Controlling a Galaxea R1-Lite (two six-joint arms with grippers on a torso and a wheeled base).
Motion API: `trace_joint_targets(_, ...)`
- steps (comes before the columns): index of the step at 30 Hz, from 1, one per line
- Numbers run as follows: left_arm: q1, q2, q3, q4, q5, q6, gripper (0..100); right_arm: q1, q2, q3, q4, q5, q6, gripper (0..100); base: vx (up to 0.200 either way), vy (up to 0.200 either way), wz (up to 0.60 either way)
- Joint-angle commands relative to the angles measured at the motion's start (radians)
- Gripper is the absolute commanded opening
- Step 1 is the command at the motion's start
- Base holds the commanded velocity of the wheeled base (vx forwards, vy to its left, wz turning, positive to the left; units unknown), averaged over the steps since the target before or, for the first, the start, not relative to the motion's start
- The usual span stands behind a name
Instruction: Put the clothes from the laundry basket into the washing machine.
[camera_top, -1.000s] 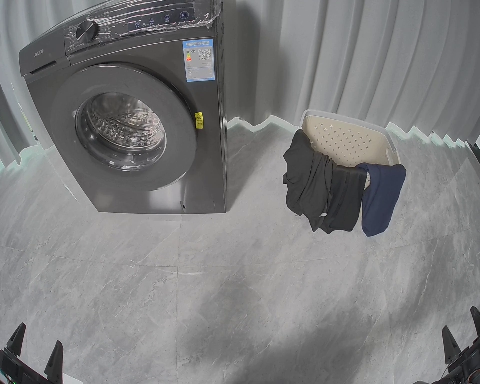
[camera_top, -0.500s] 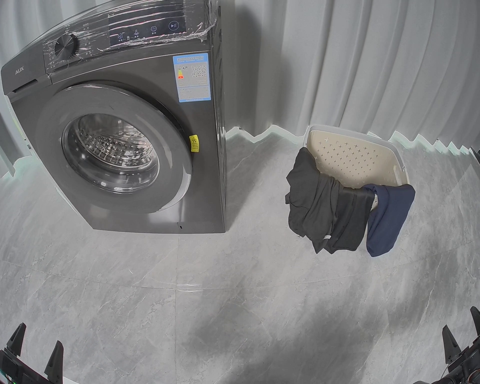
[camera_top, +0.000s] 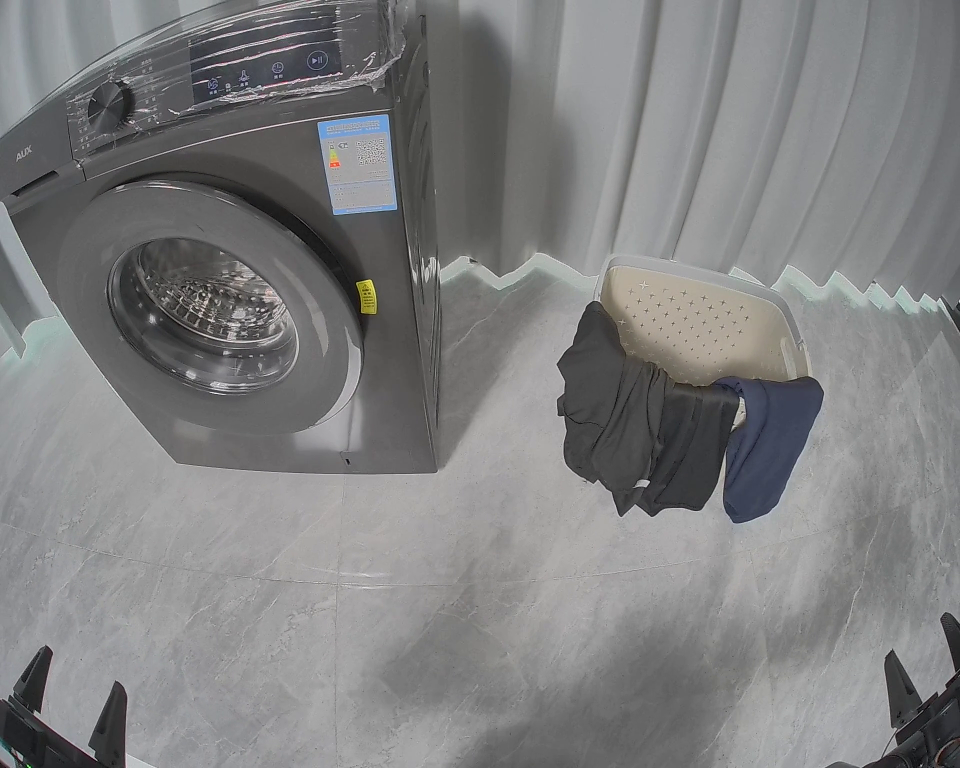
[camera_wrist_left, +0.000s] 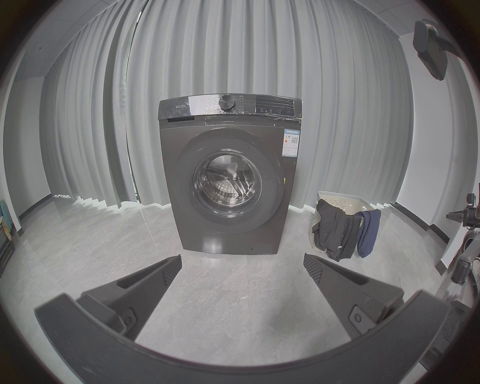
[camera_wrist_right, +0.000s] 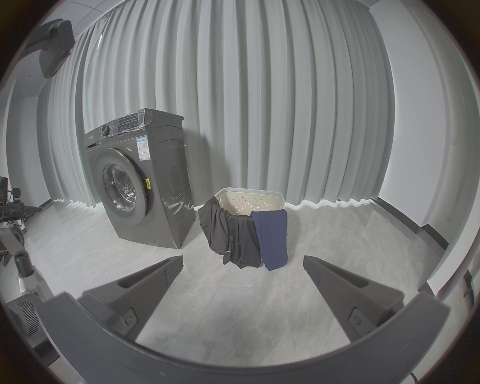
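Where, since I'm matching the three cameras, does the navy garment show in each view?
Head view: the navy garment hangs over the laundry basket's front rim, right of the black clothes.
Left wrist view: the navy garment hangs on that rim, on the basket's side away from the washing machine.
Right wrist view: the navy garment, same rim, beside the black clothes.
Shared landmark: the washing machine.
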Motion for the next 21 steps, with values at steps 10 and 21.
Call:
trace_joint_targets(10,0.000,-0.017,0.015,0.000,0.001,0.000,100,0.000,-0.012,0.016,0.000,0.001,0.001,100,0.000,-0.200,0.00)
trace_joint_targets(21,0.000,-0.017,0.015,0.000,0.001,0.003,100,0.000,-0.012,0.016,0.000,0.001,0.000,100,0.000,-0.109,0.00)
